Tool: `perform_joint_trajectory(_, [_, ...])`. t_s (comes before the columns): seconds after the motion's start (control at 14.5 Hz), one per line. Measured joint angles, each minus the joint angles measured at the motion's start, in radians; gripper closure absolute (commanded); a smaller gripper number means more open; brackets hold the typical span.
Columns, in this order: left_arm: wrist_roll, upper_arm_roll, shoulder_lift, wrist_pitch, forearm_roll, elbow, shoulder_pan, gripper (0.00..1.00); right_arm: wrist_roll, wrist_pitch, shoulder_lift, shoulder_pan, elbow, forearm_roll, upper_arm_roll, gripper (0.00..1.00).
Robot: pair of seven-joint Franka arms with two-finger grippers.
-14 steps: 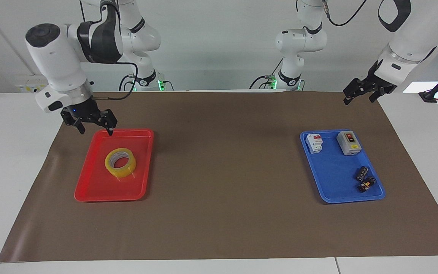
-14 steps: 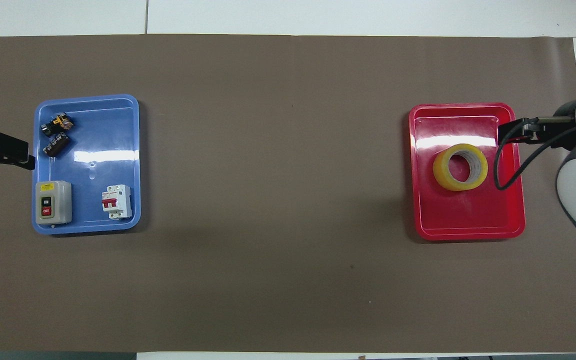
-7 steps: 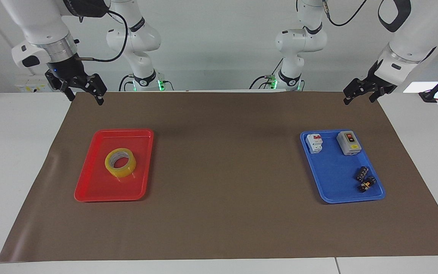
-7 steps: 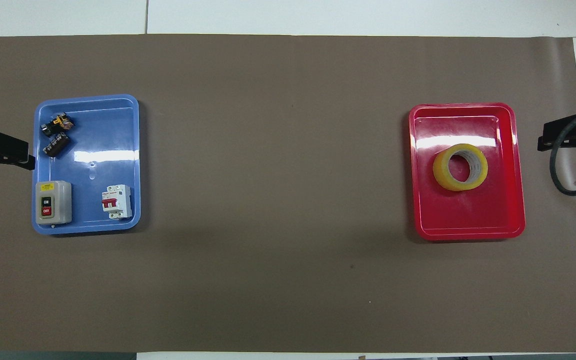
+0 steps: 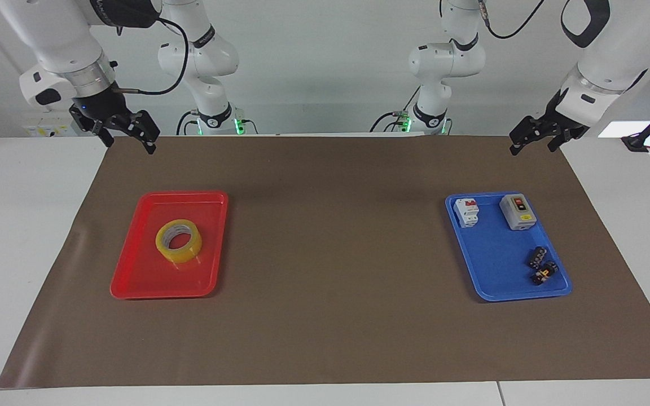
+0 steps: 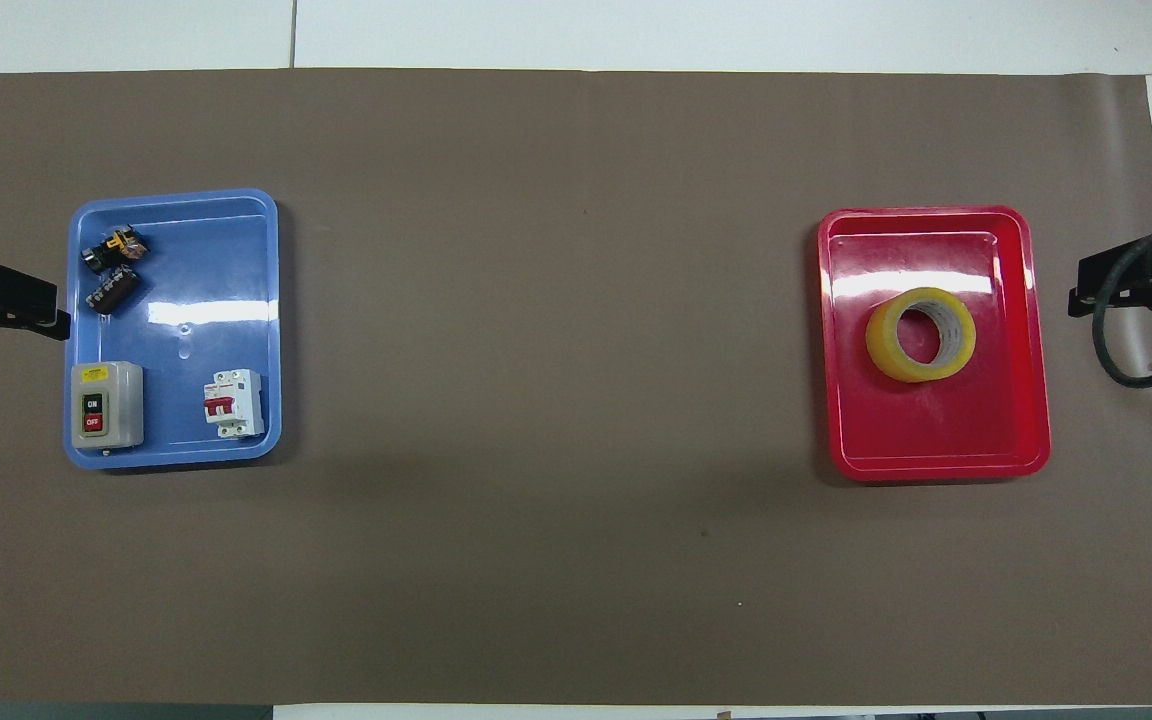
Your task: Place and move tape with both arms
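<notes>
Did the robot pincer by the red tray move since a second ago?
Yes. The right pincer was low at the red tray rim near the tape. Now it is raised, off the tray, over the mat's edge by the robots.

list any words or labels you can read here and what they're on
"ON" and "OFF": on the buttons of the grey switch box in the blue tray.
Yellow sticker at the top of the switch box: too small to read.
White breaker beside it: print too small to read.
Tape: no text visible.
</notes>
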Motion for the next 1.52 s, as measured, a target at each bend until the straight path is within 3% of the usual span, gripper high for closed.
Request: perform_joint_trajectory(1.52, [0.0, 0.0, 0.0, 0.0, 0.0, 0.0, 0.0, 0.0, 0.002, 0.003, 0.006, 0.022, 0.003, -0.001, -0.004, 0.0])
